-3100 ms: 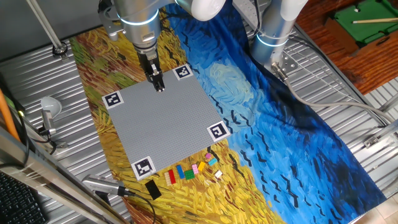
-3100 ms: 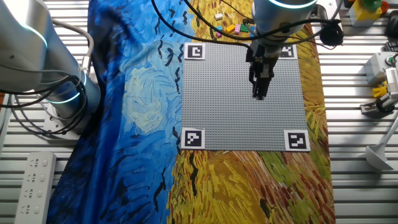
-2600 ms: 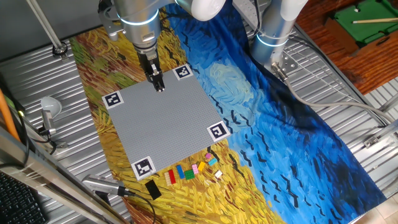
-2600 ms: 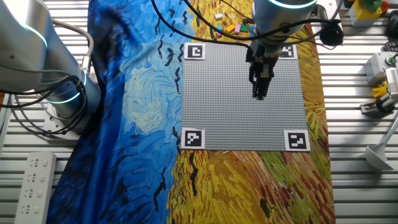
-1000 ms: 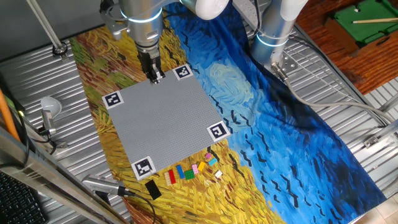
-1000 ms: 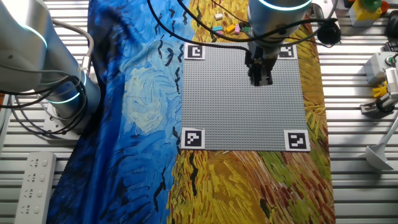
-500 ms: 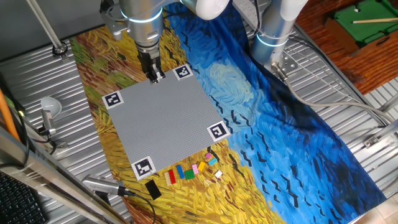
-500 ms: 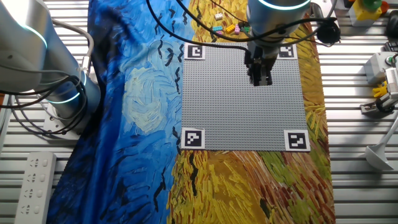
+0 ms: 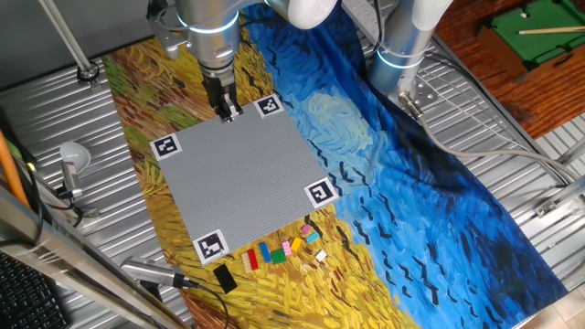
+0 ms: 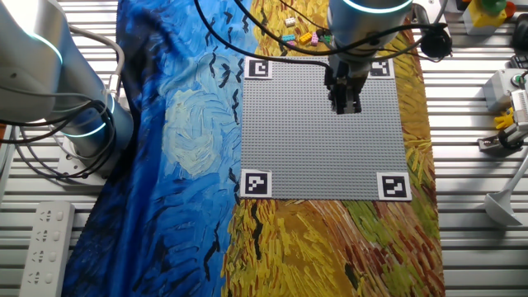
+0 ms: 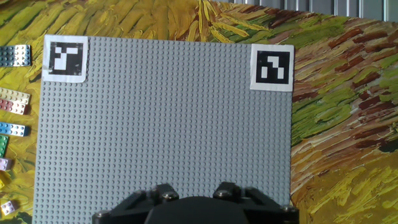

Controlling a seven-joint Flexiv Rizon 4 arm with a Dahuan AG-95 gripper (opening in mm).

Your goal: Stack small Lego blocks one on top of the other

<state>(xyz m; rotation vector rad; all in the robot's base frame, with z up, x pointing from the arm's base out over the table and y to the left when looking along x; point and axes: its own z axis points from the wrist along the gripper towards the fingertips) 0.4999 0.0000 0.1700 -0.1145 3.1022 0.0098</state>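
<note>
The arm's black two-finger gripper [image 9: 228, 113] hangs over the large grey studded baseplate [image 9: 242, 178], holding nothing (whether its jaws are parted I cannot tell), well apart from the small coloured plastic Lego blocks [image 9: 279, 249] lying loose on the painted cloth [image 9: 402, 196], presumably awaiting picking.

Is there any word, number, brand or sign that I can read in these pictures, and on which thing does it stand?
No readable words, numbers or brand names in any view.
Only signs: four black-and-white square markers, one at each corner of the grey baseplate, for example this marker; they are block patterns, not letters.
Small Lego blocks: too small to show any print.
</note>
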